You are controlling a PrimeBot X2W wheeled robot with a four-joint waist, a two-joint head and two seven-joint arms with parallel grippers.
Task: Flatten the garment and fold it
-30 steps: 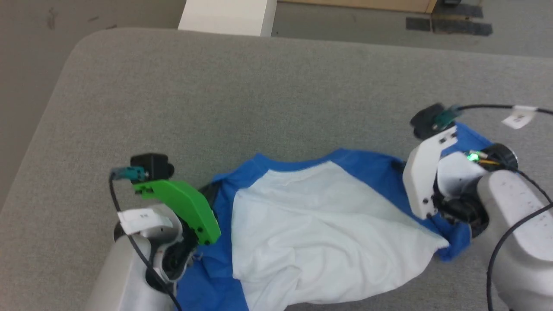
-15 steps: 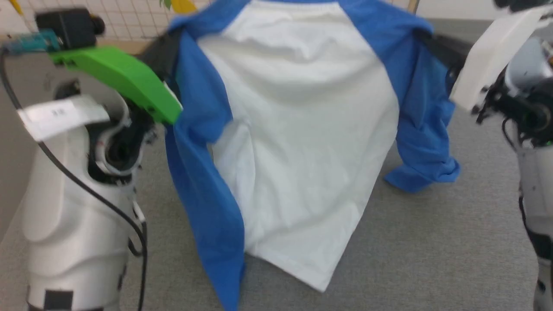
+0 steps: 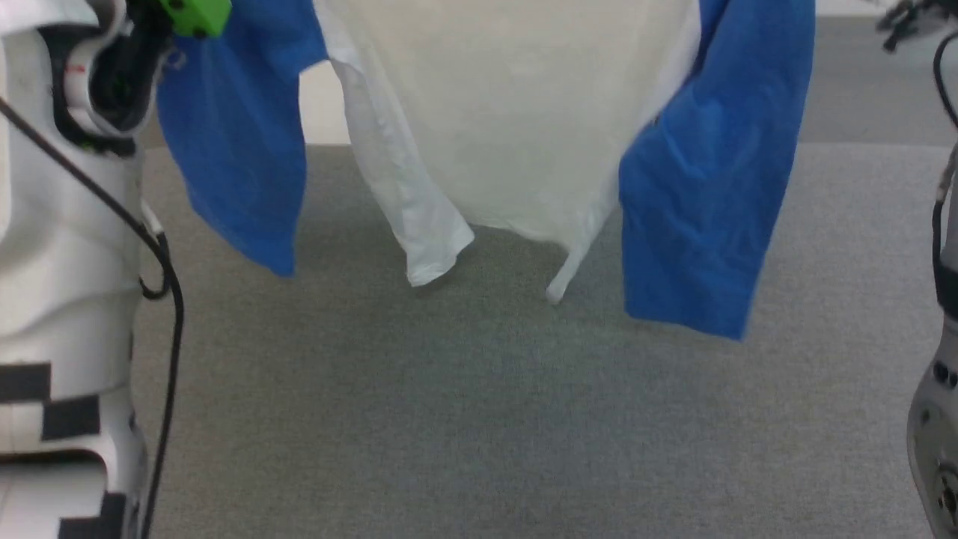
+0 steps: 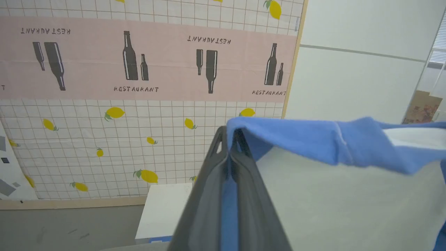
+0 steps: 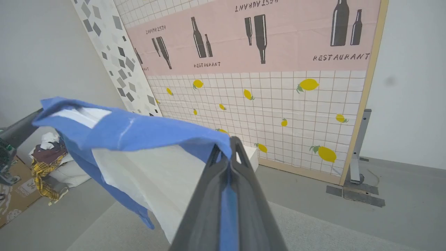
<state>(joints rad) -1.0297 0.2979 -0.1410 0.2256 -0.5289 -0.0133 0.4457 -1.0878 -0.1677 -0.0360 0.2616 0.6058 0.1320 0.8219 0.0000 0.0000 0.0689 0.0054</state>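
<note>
— Blue sleeves dangling, white body between them: why is the garment (image 3: pixel 516 112) hanging above the grey table (image 3: pixel 479 434)?
— Probably so its own weight pulls the creases out. The left gripper (image 4: pixel 230 153) is clamped shut on one blue shoulder and the right gripper (image 5: pixel 228 157) is pinched closed on the other, stretching the top edge between them.
— And the hem?
— Low over the table. One corner is curled, and it does not touch.
— Next?
— I'd judge laying it flat on the table, hem first, before any fold.
</note>
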